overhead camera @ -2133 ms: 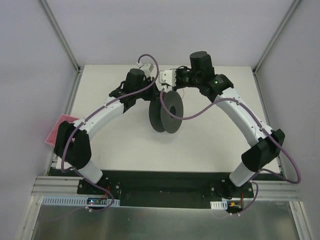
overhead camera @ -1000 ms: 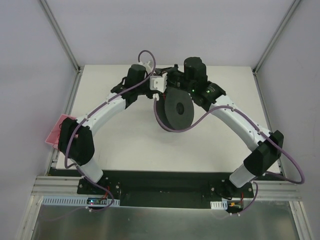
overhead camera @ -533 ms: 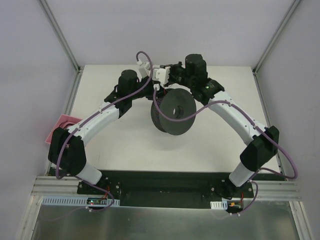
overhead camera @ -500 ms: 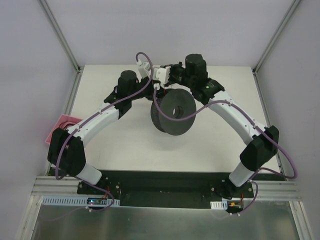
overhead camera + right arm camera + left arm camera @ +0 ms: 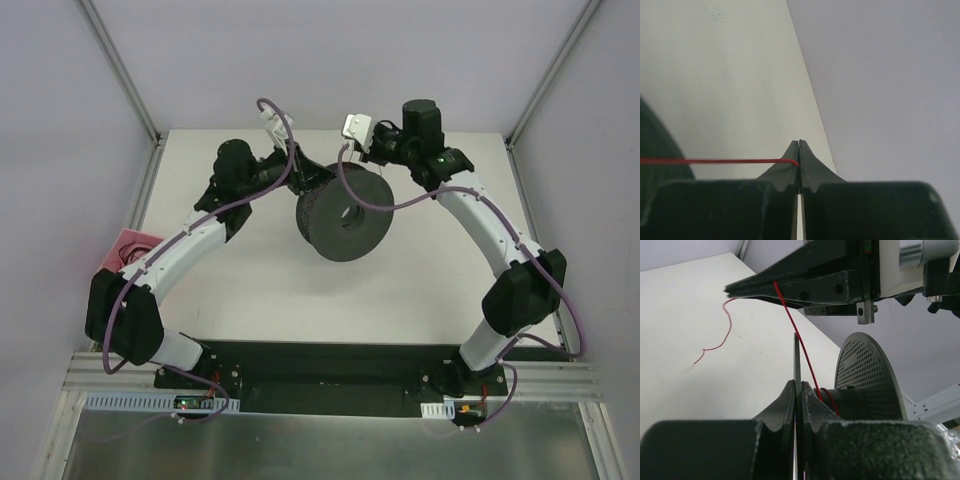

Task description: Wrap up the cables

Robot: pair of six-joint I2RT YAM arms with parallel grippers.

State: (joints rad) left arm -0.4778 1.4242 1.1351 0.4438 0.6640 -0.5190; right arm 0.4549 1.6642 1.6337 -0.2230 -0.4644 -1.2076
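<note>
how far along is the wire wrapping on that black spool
Looks early. Done: the red wire reaches the spool hub, only a strand or two visible there. In hand: left claw clamps the spool's flange, right claw pinches the wire taut. Left: the loose end hanging above the table is not yet wound.

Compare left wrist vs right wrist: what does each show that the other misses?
Left wrist only: the perforated flange of the black plastic spool, the thin red wire reaching its hub, the wire's free end hanging above the white table, and the left gripper shut on the spool's near flange. Right wrist only: an end-on look at the right gripper, fingertips shut, wire leaving straight to the left. Both: that gripper pinching the wire, a dark part of the spool, the table.
</note>
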